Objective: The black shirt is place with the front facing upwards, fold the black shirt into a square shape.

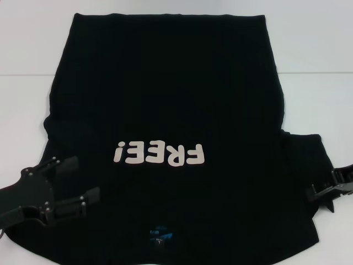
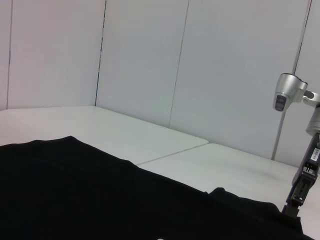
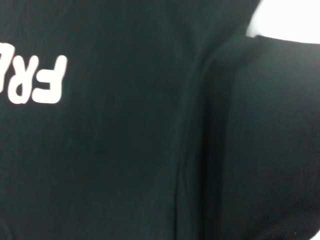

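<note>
**Shirt flat on table, both grippers at sleeve edges**

Table [image 1: 320, 44]: white, with a seam line running across it. No containers on it; the shirt is the only item lying there.

Black shirt [image 1: 165, 94]: spread flat, front up, covering most of the near table. Collar end nearest the robot, hem at the far side. Pale "FREE!" lettering [image 1: 159, 154] reads upside down from the head camera. Small blue neck label [image 1: 160, 234] shows at the collar. The right short sleeve lies out to the side; the left is folded in.

Left gripper [image 1: 83, 182]: raised over the shirt's left sleeve area, fingers spread apart, nothing between them.

Right gripper [image 1: 322, 194]: at the outer edge of the right sleeve. Its fingers are apart; cannot tell whether they hold cloth.
</note>
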